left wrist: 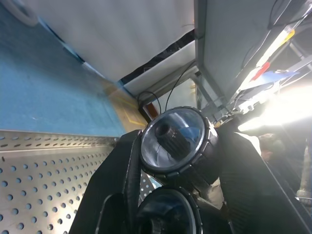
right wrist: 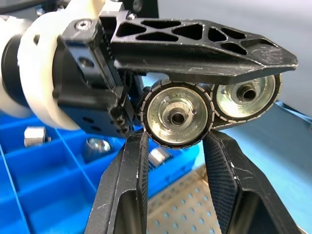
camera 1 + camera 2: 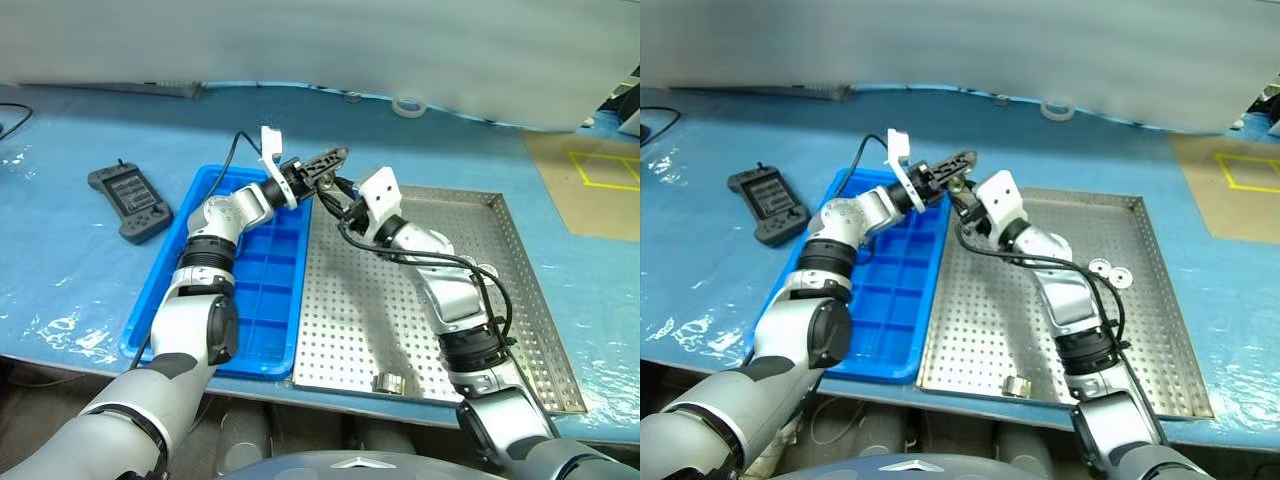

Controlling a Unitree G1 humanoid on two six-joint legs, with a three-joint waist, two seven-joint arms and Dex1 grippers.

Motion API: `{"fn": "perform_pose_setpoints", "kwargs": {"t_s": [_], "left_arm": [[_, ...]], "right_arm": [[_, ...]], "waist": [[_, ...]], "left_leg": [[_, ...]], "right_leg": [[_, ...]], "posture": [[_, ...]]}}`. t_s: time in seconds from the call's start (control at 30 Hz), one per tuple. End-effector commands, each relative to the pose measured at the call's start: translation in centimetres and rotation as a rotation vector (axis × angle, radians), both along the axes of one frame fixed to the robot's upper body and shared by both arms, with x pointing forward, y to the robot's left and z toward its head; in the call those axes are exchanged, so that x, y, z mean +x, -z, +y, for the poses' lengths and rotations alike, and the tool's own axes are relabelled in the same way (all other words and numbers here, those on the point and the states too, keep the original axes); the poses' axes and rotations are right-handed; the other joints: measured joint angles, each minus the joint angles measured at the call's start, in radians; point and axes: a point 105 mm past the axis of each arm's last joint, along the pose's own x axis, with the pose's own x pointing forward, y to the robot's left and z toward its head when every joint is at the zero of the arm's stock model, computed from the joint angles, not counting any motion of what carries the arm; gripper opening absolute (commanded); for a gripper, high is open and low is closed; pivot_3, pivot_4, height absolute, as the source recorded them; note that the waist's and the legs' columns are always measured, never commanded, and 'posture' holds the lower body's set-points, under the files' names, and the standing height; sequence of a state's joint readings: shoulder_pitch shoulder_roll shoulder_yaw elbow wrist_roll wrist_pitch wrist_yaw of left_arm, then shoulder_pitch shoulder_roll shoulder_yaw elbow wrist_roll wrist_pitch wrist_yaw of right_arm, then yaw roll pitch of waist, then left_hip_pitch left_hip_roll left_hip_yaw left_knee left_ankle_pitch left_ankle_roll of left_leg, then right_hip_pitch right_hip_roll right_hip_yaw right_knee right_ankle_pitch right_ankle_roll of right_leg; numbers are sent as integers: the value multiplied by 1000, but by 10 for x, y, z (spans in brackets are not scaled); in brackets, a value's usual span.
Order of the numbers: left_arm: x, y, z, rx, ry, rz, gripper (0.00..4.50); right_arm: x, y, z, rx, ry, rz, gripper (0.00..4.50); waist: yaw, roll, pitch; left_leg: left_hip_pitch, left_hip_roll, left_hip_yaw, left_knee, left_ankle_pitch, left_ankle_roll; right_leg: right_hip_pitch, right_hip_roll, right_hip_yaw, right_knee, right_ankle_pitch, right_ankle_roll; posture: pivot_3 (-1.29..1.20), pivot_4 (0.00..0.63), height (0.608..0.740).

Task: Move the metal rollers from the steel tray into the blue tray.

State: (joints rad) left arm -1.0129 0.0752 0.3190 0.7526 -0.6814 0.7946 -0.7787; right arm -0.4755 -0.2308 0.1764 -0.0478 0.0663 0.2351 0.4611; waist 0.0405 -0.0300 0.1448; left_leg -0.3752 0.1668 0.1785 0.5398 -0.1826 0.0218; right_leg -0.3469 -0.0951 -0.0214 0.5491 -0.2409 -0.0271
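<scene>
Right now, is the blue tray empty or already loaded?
Loaded: the blue tray holds at least three small metal parts in its compartments, seen in the right wrist view.

Table [image 3: 80,270] covered w/ blue plastic sheet, wrinkled and shiny, glare spots near the front left edge. Pale grey-white wall or panel [image 3: 320,45] runs along the back of the table. Dark handheld controller [image 3: 130,203] lies on the sheet at left. Roll of tape [image 3: 408,105] sits at the back by the wall. At right, brownish floor or board [image 3: 590,190] w/ yellow marked square [image 3: 605,168]. Left wrist view: metal frame posts [image 1: 200,58], hanging cables, v. bright light [image 1: 287,105] at one side.
</scene>
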Motion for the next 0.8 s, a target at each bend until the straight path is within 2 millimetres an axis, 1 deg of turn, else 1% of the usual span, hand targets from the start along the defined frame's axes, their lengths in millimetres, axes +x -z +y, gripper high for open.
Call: {"fn": "perform_pose_setpoints", "kwargs": {"t_s": [0.03,0.17,0.3,0.37,0.43,0.47,0.53,0.6,0.7,0.8], "left_arm": [[2,-14,10,-10,-21,-48,1897],[3,-17,17,-15,-36,-51,1897],[5,-20,19,-20,-47,-54,1897],[6,-21,18,-21,-50,-56,1897],[6,-22,17,-19,-46,-58,1897],[6,-22,16,-19,-45,-59,1897],[6,-22,15,-20,-44,-60,1897],[6,-22,15,-21,-44,-60,1897],[6,-21,16,-23,-44,-58,1897],[6,-19,17,-24,-49,-52,1897]], "right_arm": [[6,-5,-26,-1,83,-35,1291],[-1,-4,-21,-17,32,-48,1290],[-5,-3,-18,-27,8,-49,1290],[-7,2,-20,-53,3,-42,1290],[-8,7,-26,-74,13,-31,1290],[-8,10,-30,-88,20,-25,1202],[-10,18,-42,-119,45,-11,539],[-12,22,-49,-130,54,1,38],[-15,26,-59,-152,74,13,38],[-14,23,-58,-131,82,12,38]], "waist": [[-2,0,0],[0,0,0],[0,0,0],[0,0,0],[0,0,0],[0,0,0],[0,0,0],[2,0,0],[2,0,0],[-1,0,0]], "left_leg": [[0,0,0,0,0,0],[0,1,0,0,0,0],[0,0,0,0,0,0],[0,0,0,0,0,0],[0,0,0,0,0,0],[0,0,0,0,0,0],[0,0,0,0,0,0],[0,0,0,0,0,1],[0,0,0,1,-1,1],[0,0,0,1,-1,2]], "right_leg": [[0,0,0,0,0,0],[0,0,0,1,0,0],[0,0,0,0,0,0],[0,0,0,0,0,0],[0,0,0,0,0,0],[0,0,0,0,0,0],[0,0,0,-1,0,0],[0,0,0,-1,0,0],[1,0,0,-2,0,0],[1,-1,0,-2,0,0]], "posture": [[-129,150,740],[-131,150,740],[-137,150,740],[-139,150,740],[-141,150,740],[-141,150,740],[-141,150,740],[-141,150,740],[-141,150,740],[-141,150,740]]}}
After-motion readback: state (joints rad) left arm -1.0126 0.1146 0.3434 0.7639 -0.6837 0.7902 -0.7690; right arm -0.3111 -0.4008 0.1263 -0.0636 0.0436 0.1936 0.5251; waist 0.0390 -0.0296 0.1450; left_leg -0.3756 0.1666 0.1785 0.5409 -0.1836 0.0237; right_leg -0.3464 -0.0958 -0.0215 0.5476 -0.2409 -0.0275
